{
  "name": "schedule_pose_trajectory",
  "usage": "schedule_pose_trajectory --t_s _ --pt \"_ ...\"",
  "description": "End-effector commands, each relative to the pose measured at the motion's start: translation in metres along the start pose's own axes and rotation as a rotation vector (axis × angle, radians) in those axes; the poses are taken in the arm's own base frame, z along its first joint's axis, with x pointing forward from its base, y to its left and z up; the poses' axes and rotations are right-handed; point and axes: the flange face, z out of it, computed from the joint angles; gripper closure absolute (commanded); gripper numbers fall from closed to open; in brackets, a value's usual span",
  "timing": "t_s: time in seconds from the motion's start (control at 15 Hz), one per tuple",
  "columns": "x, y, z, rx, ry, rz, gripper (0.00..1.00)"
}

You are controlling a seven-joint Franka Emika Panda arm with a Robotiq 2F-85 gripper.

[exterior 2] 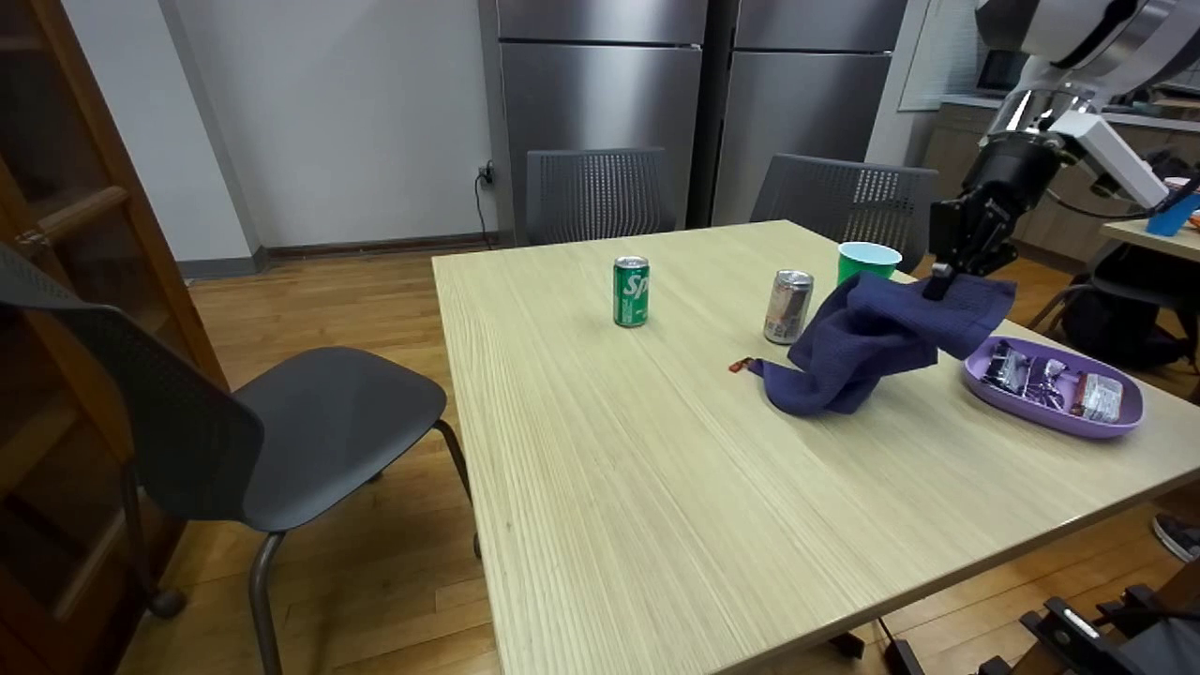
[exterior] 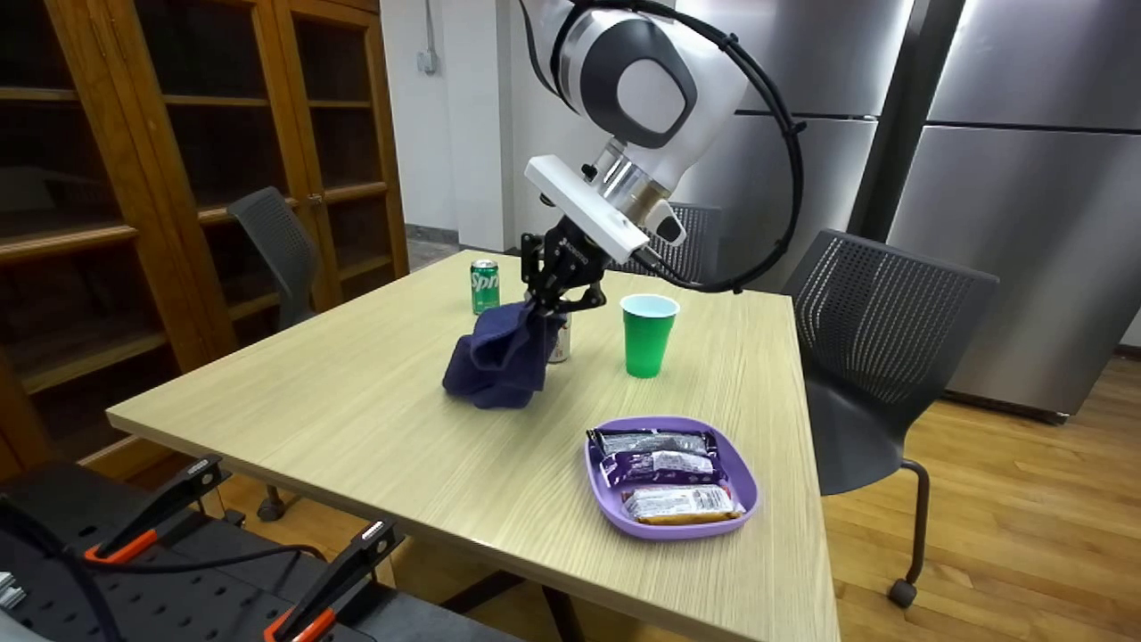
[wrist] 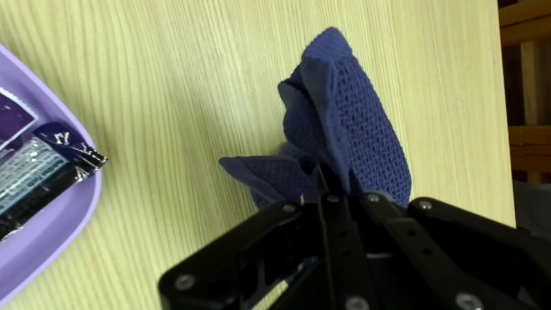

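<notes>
My gripper is shut on a dark blue towel. In an exterior view the gripper's fingers pinch the towel near its upper part, and its lower folds hang down to the table. In the wrist view the fingertips are close together with a fold of the towel between them. A silver can stands just beside the towel; in an exterior view the can is partly hidden behind it. A green cup with a pale inside stands near the gripper, upright.
A green Sprite can stands farther off on the table. A purple tray holds several wrapped bars near a table edge. A small reddish-brown piece lies by the towel's corner. Chairs stand around the table.
</notes>
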Motion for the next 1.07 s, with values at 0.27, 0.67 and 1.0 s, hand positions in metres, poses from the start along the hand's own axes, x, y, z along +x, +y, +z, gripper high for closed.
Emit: schedule_pose_trajectory --t_s 0.27,0.67,1.0 --pt "-0.015 0.025 -0.020 -0.018 0.004 0.116 0.99" --pt "-0.025 0.047 -0.031 -0.026 0.024 0.196 0.99" --pt "-0.039 0.068 -0.041 -0.048 0.037 0.282 0.99"
